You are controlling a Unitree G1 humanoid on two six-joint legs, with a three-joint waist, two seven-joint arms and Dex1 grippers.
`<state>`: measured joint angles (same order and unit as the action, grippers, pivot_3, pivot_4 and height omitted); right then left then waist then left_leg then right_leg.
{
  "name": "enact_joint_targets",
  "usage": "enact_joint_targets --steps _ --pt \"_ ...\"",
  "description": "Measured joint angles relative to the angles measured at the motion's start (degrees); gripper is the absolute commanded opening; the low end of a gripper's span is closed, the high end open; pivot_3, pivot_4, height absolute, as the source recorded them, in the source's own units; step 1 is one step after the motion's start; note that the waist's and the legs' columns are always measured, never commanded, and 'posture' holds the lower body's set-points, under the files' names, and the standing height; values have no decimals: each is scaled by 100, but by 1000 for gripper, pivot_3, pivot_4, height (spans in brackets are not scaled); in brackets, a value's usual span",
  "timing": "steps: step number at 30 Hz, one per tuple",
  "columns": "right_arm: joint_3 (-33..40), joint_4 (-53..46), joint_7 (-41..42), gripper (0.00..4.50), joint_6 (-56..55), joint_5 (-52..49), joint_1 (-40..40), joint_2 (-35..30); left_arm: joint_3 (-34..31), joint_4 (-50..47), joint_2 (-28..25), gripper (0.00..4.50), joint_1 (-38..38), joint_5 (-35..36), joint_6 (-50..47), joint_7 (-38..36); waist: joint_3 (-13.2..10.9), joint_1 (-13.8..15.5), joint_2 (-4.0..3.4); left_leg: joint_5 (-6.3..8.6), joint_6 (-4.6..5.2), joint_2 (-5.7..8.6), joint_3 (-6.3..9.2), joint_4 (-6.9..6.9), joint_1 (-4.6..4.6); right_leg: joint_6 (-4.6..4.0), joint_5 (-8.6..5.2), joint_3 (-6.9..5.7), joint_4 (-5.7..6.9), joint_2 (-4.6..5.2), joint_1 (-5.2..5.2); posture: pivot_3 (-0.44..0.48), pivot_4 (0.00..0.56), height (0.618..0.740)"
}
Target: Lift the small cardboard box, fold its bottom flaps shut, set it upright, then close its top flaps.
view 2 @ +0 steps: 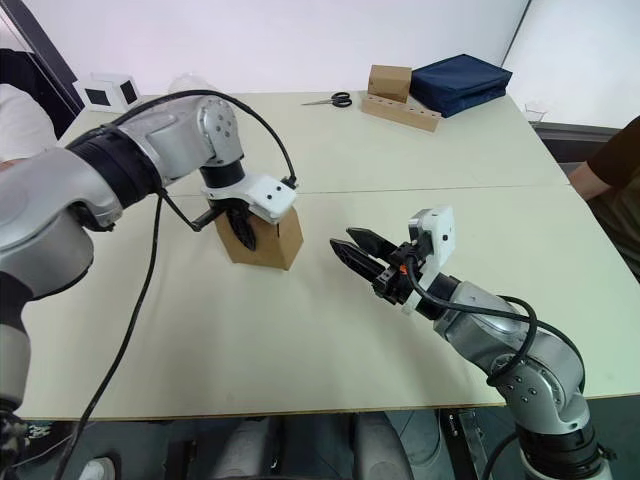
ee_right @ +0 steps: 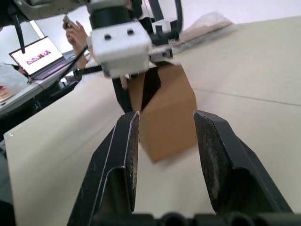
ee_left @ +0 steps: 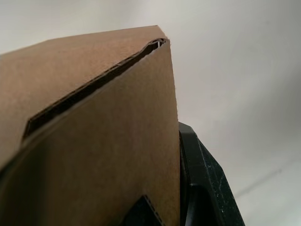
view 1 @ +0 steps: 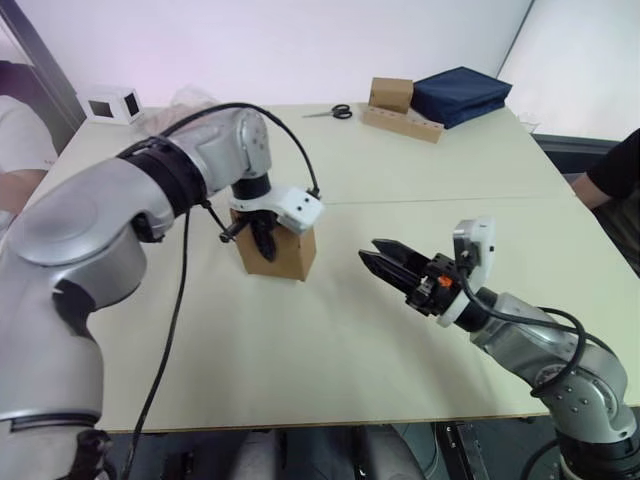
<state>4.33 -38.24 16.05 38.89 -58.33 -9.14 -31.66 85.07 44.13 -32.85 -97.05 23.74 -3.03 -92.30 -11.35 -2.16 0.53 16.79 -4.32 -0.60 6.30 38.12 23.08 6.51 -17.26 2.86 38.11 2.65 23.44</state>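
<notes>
Pointing its parted fingers at the box, the right gripper (view 2: 352, 250) holds nothing. Beyond it the small cardboard box (view 2: 268, 240) hangs tilted just over the table (view 2: 330, 330), the left gripper (view 2: 240, 228) clamping its wall; flap work looks unfinished.

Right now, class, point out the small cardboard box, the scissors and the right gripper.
small cardboard box (view 1: 290, 255), left eye view, front wall.
scissors (view 1: 337, 112), left eye view, black handles.
right gripper (view 1: 380, 258), left eye view, between fingertips.

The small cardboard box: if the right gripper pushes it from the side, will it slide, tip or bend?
The small cardboard box looks empty and light, but held off the table it would not slide. The left gripper straddling its wall should resist tipping. Its thin wall may flex.
</notes>
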Motion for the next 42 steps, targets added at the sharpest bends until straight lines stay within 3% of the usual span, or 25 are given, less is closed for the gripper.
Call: enact_joint_targets --steps 7,11,16,20,21,22,23,30,37,41,42 --pt "5 -7 9 1845 -2 125 147 25 -20 -317 197 0 12 38 -367 0 -1 -43 -1 0 1 -1 1 -3 -2 0 0 2 5 -5 5 0 150 740" --pt "-11 -7 33 1845 -2 182 139 40 -520 -436 322 0 196 -443 -719 -3 0 -34 -2 0 1 0 0 0 -2 0 0 2 6 -4 3 0 150 740" --pt "-72 9 113 1875 -1 237 82 81 -1030 -1018 208 1771 408 -881 -1386 1 0 -36 -2 0 1 0 0 0 -2 0 0 2 6 -4 4 0 150 740" --pt "-85 30 171 1875 3 297 37 88 -1315 -1722 24 3354 393 -632 -2462 1 0 -39 -2 0 1 -1 0 -1 -2 0 0 2 7 -3 4 0 150 740" --pt "-85 34 182 1875 3 301 37 88 -1390 -1832 -23 3561 387 -564 -2656 1 0 -39 -2 0 1 -1 0 0 -2 0 0 2 8 -3 4 0 150 740" --pt "-85 39 205 1875 8 303 34 88 -1414 -2015 -117 4152 348 -453 -2900 2 0 -38 -2 0 1 -1 0 0 -2 0 0 2 9 -3 4 0 150 740" --pt "-85 45 228 1875 11 306 30 88 -1419 -2171 -221 4383 296 -352 -3100 2 0 -39 -3 0 1 -1 1 0 -3 0 0 2 10 -3 4 0 150 740" --pt "-80 258 389 1875 53 346 -73 78 -1761 -2517 -664 4449 147 -71 -3709 0 1 -34 -5 -1 0 -1 -1 2 -7 0 0 2 15 -3 3 0 150 740" --pt "-38 407 591 1875 81 376 -194 9 -2662 -1146 -930 4449 -437 241 -3187 2 0 -53 -9 0 1 -1 -5 -2 -3 -3 -2 4 14 -4 11 0 150 740" --pt "-17 702 627 1875 71 600 -338 10 -3324 -399 -953 4449 -429 322 -3168 -2 0 -36 -9 -1 1 -1 -4 4 -6 -3 -2 3 25 -4 10 0 150 740" --pt "-45 818 611 1875 88 712 -453 10 -3769 -256 -1030 4449 -220 289 -3107 13 3 -43 -14 -1 1 0 -9 4 -9 -3 -2 5 25 -3 9 0 150 740"
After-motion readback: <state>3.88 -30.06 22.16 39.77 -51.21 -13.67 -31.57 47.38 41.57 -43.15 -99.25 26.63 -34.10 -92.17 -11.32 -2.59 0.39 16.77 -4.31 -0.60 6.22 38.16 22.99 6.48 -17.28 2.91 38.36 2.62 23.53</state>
